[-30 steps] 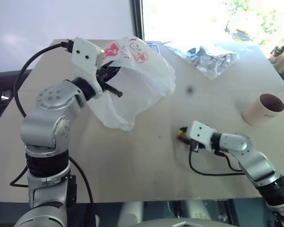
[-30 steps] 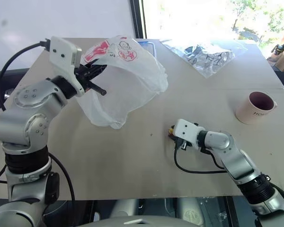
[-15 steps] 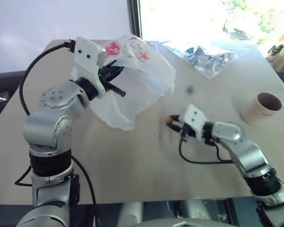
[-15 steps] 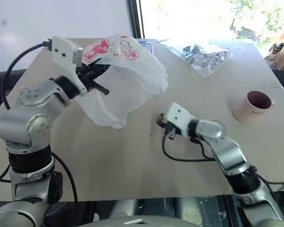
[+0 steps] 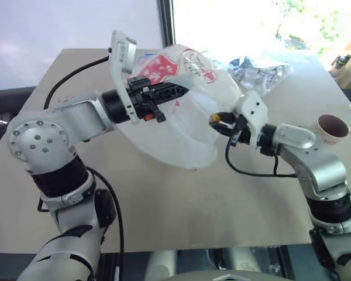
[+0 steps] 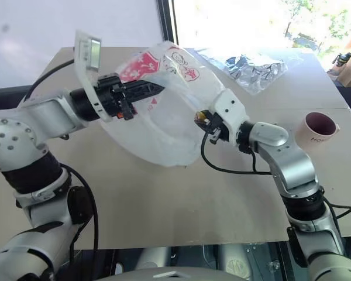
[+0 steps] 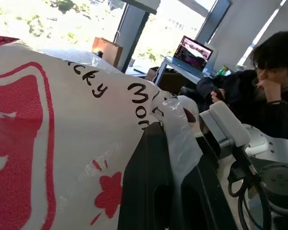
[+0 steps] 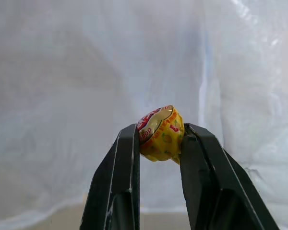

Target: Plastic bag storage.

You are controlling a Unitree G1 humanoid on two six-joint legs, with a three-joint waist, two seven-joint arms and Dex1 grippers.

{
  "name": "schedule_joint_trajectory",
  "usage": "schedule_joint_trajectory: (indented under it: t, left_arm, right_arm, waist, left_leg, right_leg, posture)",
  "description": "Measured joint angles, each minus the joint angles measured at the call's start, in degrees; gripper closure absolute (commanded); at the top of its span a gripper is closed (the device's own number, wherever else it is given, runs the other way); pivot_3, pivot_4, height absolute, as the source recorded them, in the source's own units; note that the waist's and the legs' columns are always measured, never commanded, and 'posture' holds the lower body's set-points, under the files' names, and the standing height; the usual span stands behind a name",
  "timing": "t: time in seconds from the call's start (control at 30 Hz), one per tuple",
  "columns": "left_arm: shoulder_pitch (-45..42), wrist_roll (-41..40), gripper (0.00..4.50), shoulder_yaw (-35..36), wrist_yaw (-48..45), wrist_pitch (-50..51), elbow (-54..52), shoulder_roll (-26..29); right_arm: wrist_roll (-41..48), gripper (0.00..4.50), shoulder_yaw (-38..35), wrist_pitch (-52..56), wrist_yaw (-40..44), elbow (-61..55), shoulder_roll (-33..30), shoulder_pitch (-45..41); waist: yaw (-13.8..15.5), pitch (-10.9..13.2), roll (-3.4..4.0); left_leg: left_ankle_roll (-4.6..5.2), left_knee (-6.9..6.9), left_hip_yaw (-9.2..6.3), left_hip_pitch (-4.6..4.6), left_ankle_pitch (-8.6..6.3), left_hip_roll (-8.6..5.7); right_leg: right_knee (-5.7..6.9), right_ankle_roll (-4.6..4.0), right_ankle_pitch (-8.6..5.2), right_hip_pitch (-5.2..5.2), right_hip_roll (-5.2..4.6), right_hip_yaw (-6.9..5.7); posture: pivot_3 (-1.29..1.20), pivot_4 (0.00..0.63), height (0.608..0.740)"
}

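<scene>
The plastic bag (image 5: 184,126), thin, white and translucent with red motifs, hangs above the table. My left gripper (image 5: 184,89) is shut on its upper edge, and the film (image 7: 180,139) is pinched between the black fingers (image 7: 149,187). My right gripper (image 8: 161,129) is shut on a small yellow and red wrapped candy (image 8: 161,136). It holds the candy (image 5: 221,117) in the air against the bag's right side, level with the bag's middle.
A beige mug stands at the table's right. Clear silvery wrap (image 5: 260,70) lies at the far side by the window. Beyond the table a seated person (image 7: 273,72) and a laptop (image 7: 194,50) are in view.
My left gripper rolled and swung the bag toward the table's middle. My right gripper rose off the table with the candy and came up beside the bag.
</scene>
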Motion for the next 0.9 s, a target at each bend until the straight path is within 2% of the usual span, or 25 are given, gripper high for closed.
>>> schedule_joint_trajectory:
  t: [0.1, 0.2, 0.27, 0.3, 0.4, 0.47, 0.6, 0.7, 0.73, 0.9]
  left_arm:
    - [1.04, -1.65, 4.5, -0.93, 1.27, 0.42, 0.33, 1.95]
    - [3.99, -2.37, 4.5, -2.64, 1.94, 0.36, -0.51, 2.54]
    - [3.93, -5.59, 4.5, -2.52, 3.4, 0.2, 0.28, 2.44]
    - [3.1, -8.77, 4.5, -2.35, 4.72, -0.12, 1.84, 2.52]
    - [2.57, -10.66, 4.5, -2.7, 5.88, -1.21, 2.1, 3.84]
    - [3.09, -10.7, 4.5, -3.72, 6.64, -2.01, 1.61, 4.78]
    - [5.01, -10.76, 4.5, -5.28, 7.52, -4.24, -0.4, 6.33]
    - [6.05, -10.67, 4.5, -5.99, 7.57, -5.59, -1.93, 7.66]
    - [6.48, -10.69, 4.5, -6.2, 8.1, -6.49, -2.3, 7.72]
    - [8.32, -10.39, 4.5, -7.11, 9.69, -9.61, -3.85, 8.2]
  right_arm:
    - [0.96, 3.85, -1.15, 2.96, -0.79, -1.45, -1.42, -0.14]
    - [5.15, 3.85, -2.24, 7.27, 0.09, -5.12, -1.96, -0.82]
    - [8.1, 3.85, -2.06, 9.31, 1.38, -7.91, -2.36, -0.86]
    - [10.39, 3.85, -1.88, 10.87, 2.02, -9.51, -2.22, -1.0]
    - [11.23, 3.85, 1.58, 11.6, 1.68, -9.24, -1.07, -2.56]
    - [9.23, 3.85, 5.66, 10.37, 0.81, -6.41, -0.69, -3.14]
    - [-0.03, 3.85, 13.29, -1.61, -3.7, 11.48, 6.28, -7.09]
    - [-3.21, 3.85, 14.67, -9.31, -4.11, 21.04, 10.9, -10.37]
    - [-3.5, 3.05, 14.44, -12.42, -3.76, 25.59, 14.12, -12.91]
    - [-6.21, 1.18, 16.2, -22.61, -0.4, 32.78, 16.68, -14.41]
  waist:
    - [-0.02, 0.0, 0.0]
    - [0.26, 0.01, 0.0]
    - [0.42, 0.01, -0.02]
    - [0.53, 0.01, -0.02]
    - [0.26, 0.01, -0.02]
    - [0.24, 0.01, -0.02]
    - [0.01, 0.0, -0.04]
    - [-0.02, 0.01, -0.03]
    - [-0.03, 0.01, -0.04]
    - [0.49, 0.01, -0.04]
  left_leg:
    - [-0.12, -0.04, 0.14, -0.08, 0.07, -0.01]
    - [-0.14, -0.08, 0.18, -0.13, 0.08, -0.01]
    - [-0.14, -0.07, 0.16, -0.22, 0.08, 0.0]
    - [-0.14, -0.07, 0.13, -0.22, 0.08, 0.0]
    - [-0.13, -0.06, 0.2, -0.17, 0.08, -0.05]
    - [-0.13, -0.06, 0.2, -0.15, 0.08, -0.05]
    - [-0.18, -0.07, 0.27, -0.15, 0.11, -0.02]
    - [-0.25, -0.09, 0.31, -0.28, 0.15, 0.0]
    - [-0.27, -0.1, 0.33, -0.38, 0.16, 0.02]
    - [-0.27, -0.02, 0.15, -0.7, 0.16, -0.03]
  right_leg:
    - [-0.01, 0.0, 0.0, -0.14, -0.02, 0.18]
    - [-0.06, 0.0, 0.0, -0.2, -0.07, 0.21]
    - [-0.05, 0.0, 0.0, -0.28, -0.08, 0.19]
    - [-0.04, 0.0, 0.0, -0.28, -0.1, 0.15]
    - [-0.01, 0.0, 0.0, -0.28, -0.1, 0.23]
    - [0.0, 0.0, 0.0, -0.28, -0.09, 0.24]
    - [0.04, 0.0, 0.0, -0.35, 0.0, 0.31]
    - [0.05, 0.0, 0.01, -0.54, 0.0, 0.37]
    - [0.04, -0.01, 0.01, -0.66, 0.0, 0.38]
    - [-0.06, -0.01, 0.01, -0.76, -0.12, 0.15]
  posture:
    - [0.0, 0.15, 0.74]
    - [0.0, 0.15, 0.74]
    - [0.0, 0.15, 0.74]
    - [0.0, 0.15, 0.74]
    - [0.0, 0.15, 0.74]
    - [0.0, 0.15, 0.74]
    - [0.0, 0.15, 0.74]
    - [0.0, 0.15, 0.74]
    - [0.0, 0.15, 0.74]
    - [0.0, 0.15, 0.74]
